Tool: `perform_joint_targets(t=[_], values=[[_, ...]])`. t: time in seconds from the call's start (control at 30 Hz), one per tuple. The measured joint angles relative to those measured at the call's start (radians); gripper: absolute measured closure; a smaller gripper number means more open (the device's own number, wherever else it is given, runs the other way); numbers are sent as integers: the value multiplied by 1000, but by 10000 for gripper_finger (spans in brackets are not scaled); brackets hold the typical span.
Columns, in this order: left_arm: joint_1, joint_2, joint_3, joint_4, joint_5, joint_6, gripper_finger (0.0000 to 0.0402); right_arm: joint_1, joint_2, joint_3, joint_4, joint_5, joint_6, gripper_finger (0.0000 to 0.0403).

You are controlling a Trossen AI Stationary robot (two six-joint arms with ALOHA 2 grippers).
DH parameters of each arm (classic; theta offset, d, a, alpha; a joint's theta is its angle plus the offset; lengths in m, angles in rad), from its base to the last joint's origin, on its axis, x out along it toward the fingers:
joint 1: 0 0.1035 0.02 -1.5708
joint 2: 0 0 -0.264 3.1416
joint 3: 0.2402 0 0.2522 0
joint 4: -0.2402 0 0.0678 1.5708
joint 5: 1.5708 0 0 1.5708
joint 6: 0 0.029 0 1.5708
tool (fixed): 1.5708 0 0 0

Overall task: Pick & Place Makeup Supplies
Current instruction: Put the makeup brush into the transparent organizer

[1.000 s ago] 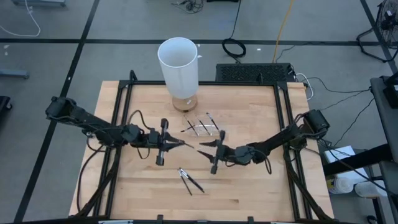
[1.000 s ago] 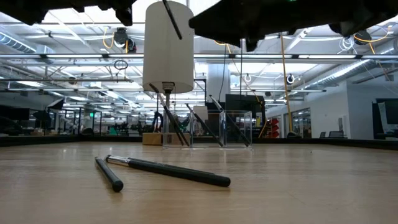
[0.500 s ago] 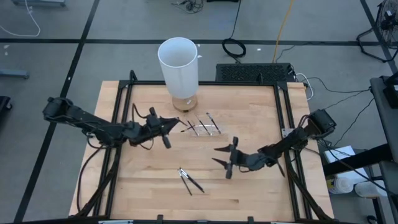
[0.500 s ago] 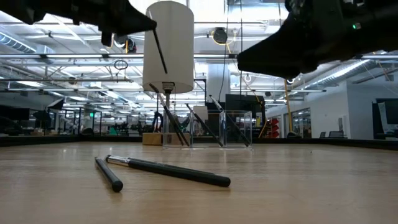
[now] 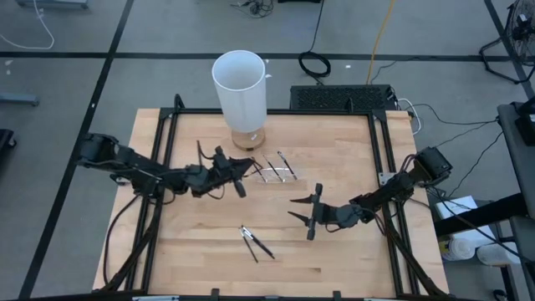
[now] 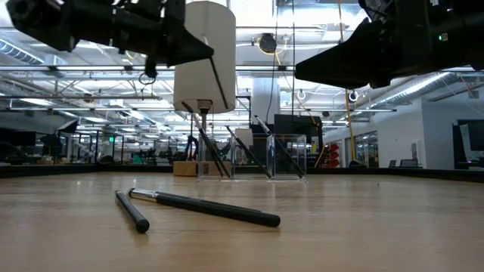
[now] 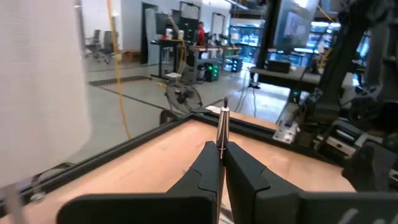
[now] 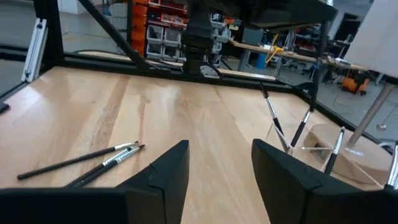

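The left gripper (image 5: 242,171) is raised above the table (image 5: 351,251), just beside the small clear tray (image 5: 274,171), with its jaws pressed together on a thin dark makeup brush (image 7: 222,124) whose paler ferrule and dark tip stand up past the fingers (image 7: 202,171); in the low view that same stick hangs slanted under the gripper, in front of the tall white cylinder (image 5: 241,88). The cylinder stands on a round wooden base at the table's far edge, and the clear tray sits near it toward the table's middle, holding several more thin brushes (image 8: 301,130) that lean against its walls (at least three can be told apart in the right wrist view, the rest overlap). The right gripper (image 5: 303,214) hovers over the middle of the table, well apart from the tray, its two fingers spread wide with nothing between them. Two more brushes (image 5: 256,242) lie flat on the wood nearer the front edge, their paler ends close together and their dark handles splaying apart, not far from the right gripper but untouched by it. In the low view the pair (image 6: 198,207) rests on the boards in the foreground, the shorter-looking one angled toward the camera.
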Motion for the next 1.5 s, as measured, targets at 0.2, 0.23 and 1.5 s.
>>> perform_joint_targets(t=[0.2,0.23,1.5], values=[[14,112,112,0,32,28,392,-2,0,0,40,0,-74,243],[19,130,126,1,32,21,392,-2,0,0,53,0,-84,243],[104,493,227,118,45,-106,392,9,-45,0,81,-1,-145,243]])
